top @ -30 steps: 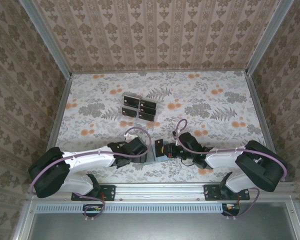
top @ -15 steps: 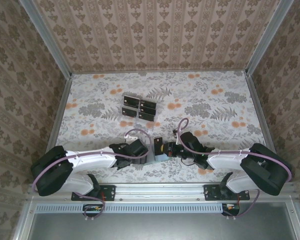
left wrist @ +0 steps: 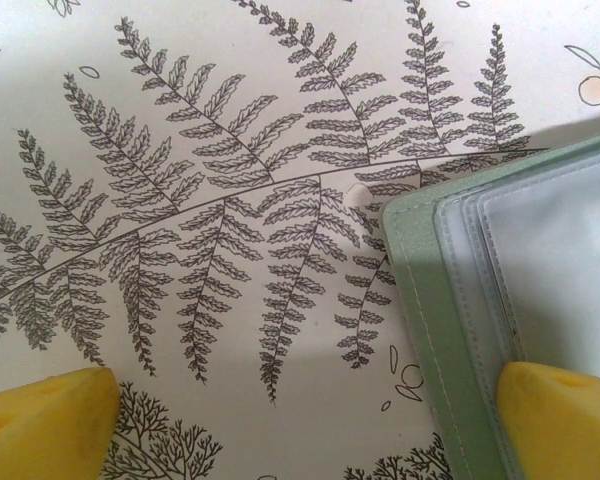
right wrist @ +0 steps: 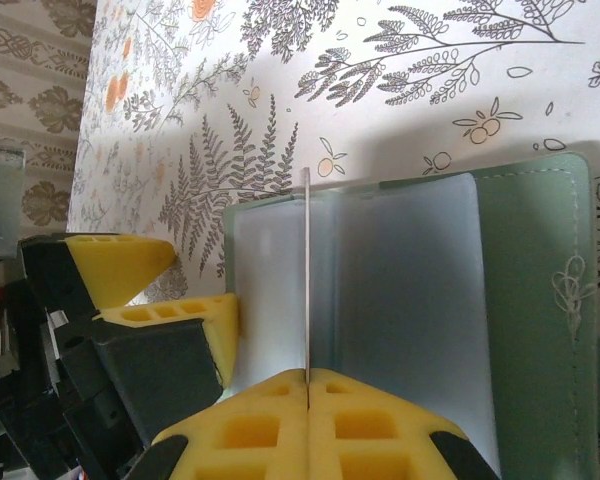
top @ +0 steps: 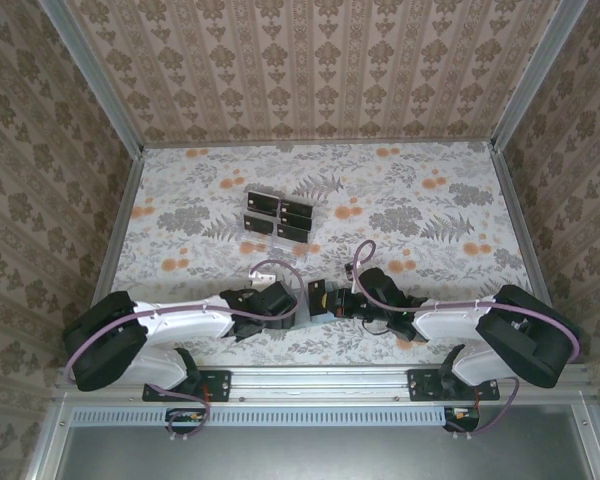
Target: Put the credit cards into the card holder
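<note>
While right fingers (right wrist: 308,405) were clamped shut on one credit card (right wrist: 306,260), that card stood upright and edge-on, just a thin line in the right wrist view, over the open card holder (right wrist: 525,300). Holder lay flat on the floral table (right wrist: 430,60), spread open, grey-green cover w/ pale stitching, clear pockets facing up. Card lined up approx. w/ the seam btwn two pockets; whether its lower edge was touching or already in a pocket, couldn't tell.

As for left fingers (top: 296,305), they were spread wide, gripping nothing. In the left wrist view one yellow tip hung over bare table and the other over the holder's near corner; contact w/ it couldn't be judged. From the right wrist cam those same yellow tips showed just beside the holder's left edge.

Up top, both arms met near the front edge of the table, holder btwn them, and the gripped card showed black w/ an orange mark. Other credit cards (top: 278,215), also black, sat in a clear rack (top: 252,245) further back on the table, well apart from the holder.
</note>
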Controlling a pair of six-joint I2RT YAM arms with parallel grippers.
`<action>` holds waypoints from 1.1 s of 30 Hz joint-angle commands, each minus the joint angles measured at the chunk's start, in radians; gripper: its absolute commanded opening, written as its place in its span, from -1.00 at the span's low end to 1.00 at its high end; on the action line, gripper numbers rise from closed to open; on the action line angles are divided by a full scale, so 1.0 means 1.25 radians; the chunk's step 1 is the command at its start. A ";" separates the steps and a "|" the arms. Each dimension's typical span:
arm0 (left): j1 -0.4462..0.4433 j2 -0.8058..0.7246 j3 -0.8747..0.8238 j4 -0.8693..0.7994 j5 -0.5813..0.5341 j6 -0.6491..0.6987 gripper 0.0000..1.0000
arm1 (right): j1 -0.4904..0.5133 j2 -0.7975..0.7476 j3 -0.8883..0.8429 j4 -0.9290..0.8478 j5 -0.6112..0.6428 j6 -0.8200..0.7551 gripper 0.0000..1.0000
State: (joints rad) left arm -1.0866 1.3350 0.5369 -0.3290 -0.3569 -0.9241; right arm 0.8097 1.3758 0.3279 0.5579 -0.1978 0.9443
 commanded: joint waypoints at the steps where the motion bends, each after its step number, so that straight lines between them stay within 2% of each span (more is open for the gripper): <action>1: -0.006 0.007 -0.023 -0.039 -0.002 -0.015 1.00 | 0.006 0.004 -0.009 0.022 0.025 0.001 -1.00; 33: -0.011 0.005 -0.027 -0.046 -0.005 -0.020 1.00 | 0.008 0.034 -0.032 0.047 0.013 -0.005 -1.00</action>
State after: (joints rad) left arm -1.0927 1.3338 0.5339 -0.3260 -0.3645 -0.9329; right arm 0.8143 1.4223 0.3077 0.6228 -0.1913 0.9436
